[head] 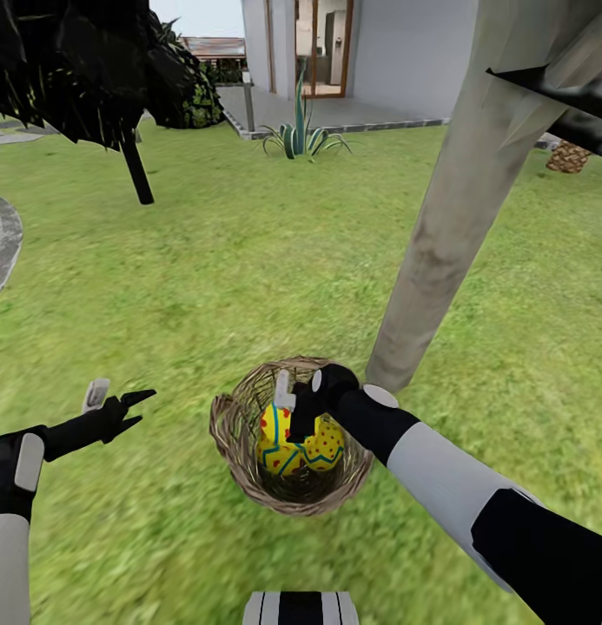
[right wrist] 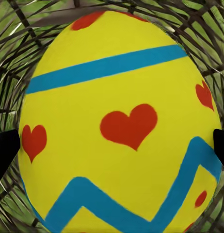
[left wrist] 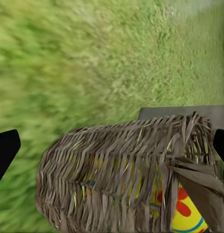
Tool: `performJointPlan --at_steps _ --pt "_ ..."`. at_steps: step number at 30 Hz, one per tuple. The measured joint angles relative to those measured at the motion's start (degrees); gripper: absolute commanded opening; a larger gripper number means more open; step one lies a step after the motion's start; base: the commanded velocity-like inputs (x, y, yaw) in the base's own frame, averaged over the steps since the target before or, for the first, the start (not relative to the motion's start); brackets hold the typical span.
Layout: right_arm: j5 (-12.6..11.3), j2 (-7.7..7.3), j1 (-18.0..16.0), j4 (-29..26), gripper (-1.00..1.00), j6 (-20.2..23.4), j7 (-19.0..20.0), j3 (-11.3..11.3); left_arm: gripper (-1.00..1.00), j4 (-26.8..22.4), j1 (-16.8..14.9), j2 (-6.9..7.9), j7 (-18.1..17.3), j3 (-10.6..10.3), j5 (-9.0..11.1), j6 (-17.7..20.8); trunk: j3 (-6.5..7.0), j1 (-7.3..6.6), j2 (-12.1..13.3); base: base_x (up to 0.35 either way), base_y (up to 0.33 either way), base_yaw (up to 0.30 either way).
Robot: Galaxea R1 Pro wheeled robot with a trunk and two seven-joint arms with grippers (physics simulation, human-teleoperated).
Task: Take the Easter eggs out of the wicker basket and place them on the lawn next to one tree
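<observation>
Head view: the wicker basket [head: 290, 447] sits on the lawn [head: 248, 260] right in front of the robot, just left of the pale tree [head: 448, 234] trunk, so the drop spot is basically next door.
Eggs: at least two yellow Easter eggs [head: 287, 443] show inside the basket; can't tell from here if a third is underneath. None lie on the grass yet.
Right gripper: the right gripper [head: 301, 412] is dipped into the basket mouth, right over the eggs. In the right wrist view one egg [right wrist: 119, 126] sits dead ahead with the dark fingertips [right wrist: 5, 150] showing at either edge, so the jaws are apart and straddling it, not clamped.
Left gripper: the left gripper [head: 118, 404] hovers over the grass well left of the basket, fingers spread, holding nothing. Its wrist camera looks at the basket's woven side [left wrist: 117, 170] with a bit of egg peeking out.
Risk 1: the egg is smooth and round, so if the fingers close off-centre it'll probably squirt out sideways or drop back in.
Risk 2: the basket looks light and narrow at the base, and nothing's bracing it. A nudge from the arm on the rim, or a lift that drags on the weave, could tip it and roll eggs away.
Risk 3: the neighbouring egg is touching, so it may get shoved or wedged.
Risk 4: the trunk is near the right arm, so a wide swing could clip it.
</observation>
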Motion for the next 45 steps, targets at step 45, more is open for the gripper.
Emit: performJointPlan --at_steps 45 --pt "-0.29 -0.70 0.03 -9.64 -1.00 0.02 10.44 -17.46 1.00 0.00 0.01 0.14 -0.11 0.27 0.12 -0.05 9.76 -1.13 0.60 -0.024 0.000 0.000"
